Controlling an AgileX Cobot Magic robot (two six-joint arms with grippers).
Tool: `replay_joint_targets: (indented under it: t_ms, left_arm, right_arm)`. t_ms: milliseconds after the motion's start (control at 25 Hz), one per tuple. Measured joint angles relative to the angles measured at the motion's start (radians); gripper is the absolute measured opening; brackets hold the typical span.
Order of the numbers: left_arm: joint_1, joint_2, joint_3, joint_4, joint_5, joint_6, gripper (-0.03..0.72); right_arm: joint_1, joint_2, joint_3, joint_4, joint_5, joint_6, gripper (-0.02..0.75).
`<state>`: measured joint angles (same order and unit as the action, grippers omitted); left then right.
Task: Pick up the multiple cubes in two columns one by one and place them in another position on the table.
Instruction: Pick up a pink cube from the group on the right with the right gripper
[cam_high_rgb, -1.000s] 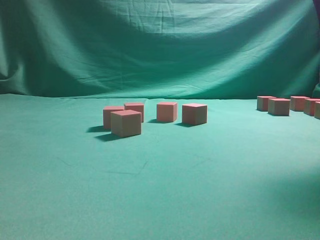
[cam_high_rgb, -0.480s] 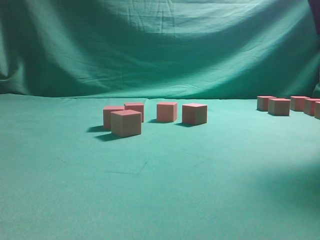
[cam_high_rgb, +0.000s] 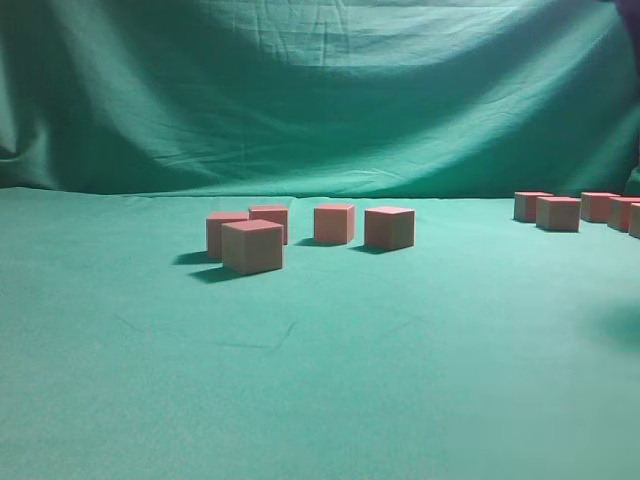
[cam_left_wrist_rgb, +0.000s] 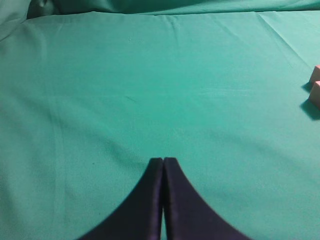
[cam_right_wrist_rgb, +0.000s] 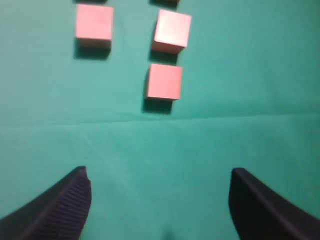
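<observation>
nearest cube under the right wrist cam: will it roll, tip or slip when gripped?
The nearest cube sits flat-faced and sharp-edged, so it likely won't roll or tip. Its matte sides probably grip well. It looks rigid; its weight can't be judged.

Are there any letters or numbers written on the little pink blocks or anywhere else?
None: no letters, numbers or signs show in any view.
The cubes have plain, unmarked faces, also seen close in the right wrist view.
The table and the backdrop are bare green cloth.
The dark fingers carry only ridges, no writing.
</observation>
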<state>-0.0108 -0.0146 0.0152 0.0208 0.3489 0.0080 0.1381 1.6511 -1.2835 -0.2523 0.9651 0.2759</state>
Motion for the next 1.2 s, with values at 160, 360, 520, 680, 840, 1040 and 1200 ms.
replay_joint_targets:
  t_ms: [160,360,520,680,840,1040,1200]
  left_arm:
    - [0.0,0.0,0.0,0.0,0.0,0.0,0.0]
    - [0.0,0.0,0.0,0.0,0.0,0.0,0.0]
    - [0.0,0.0,0.0,0.0,0.0,0.0,0.0]
    - [0.0,0.0,0.0,0.0,0.0,0.0,0.0]
    - [0.0,0.0,0.0,0.0,0.0,0.0,0.0]
    - [0.0,0.0,0.0,0.0,0.0,0.0,0.0]
    - [0.0,0.0,0.0,0.0,0.0,0.0,0.0]
  right_arm:
    - [-0.142,0.043,0.0,0.232,-0.045,-0.174,0.561]
    - [-0.17,0.112,-0.002,0.35,-0.14,-0.335,0.561]
    - [-0.17,0.181,-0.062,0.342,-0.165,-0.367,0.561]
    - [-0.17,0.279,-0.167,0.333,-0.146,-0.369,0.561]
    - [-0.17,0.38,-0.264,0.331,-0.083,-0.357,0.561]
    - [-0.17,0.447,-0.297,0.331,-0.067,-0.339,0.561]
    - [-0.17,0.471,-0.297,0.326,-0.064,-0.337,0.561]
